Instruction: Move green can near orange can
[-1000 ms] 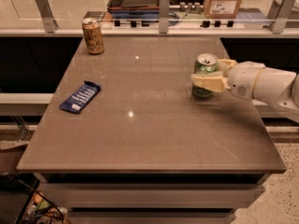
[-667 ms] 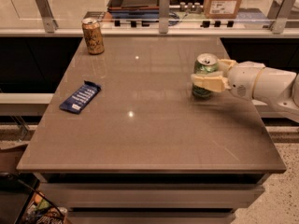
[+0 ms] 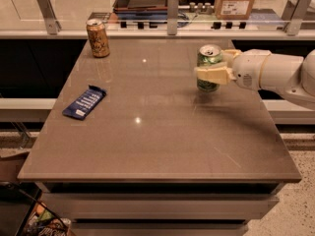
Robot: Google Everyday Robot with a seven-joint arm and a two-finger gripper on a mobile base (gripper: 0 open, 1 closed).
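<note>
The green can (image 3: 208, 58) has a silver top and is upright over the right half of the brown table (image 3: 162, 141). My gripper (image 3: 207, 74) comes in from the right on a white arm and is shut on the green can, with a cream finger (image 3: 214, 75) across its front. The can seems to hang slightly above the table surface. The orange can (image 3: 98, 38) stands upright at the table's far left corner, well away from the gripper.
A blue snack bar (image 3: 84, 102) lies on the left side of the table. Behind the table's far edge runs a rail with metal posts (image 3: 172, 6) and glass panels, with a tray and a cardboard box (image 3: 235, 0) beyond.
The gripper with the green can has moved a little up and to the left. The orange can and the snack bar have not moved.
</note>
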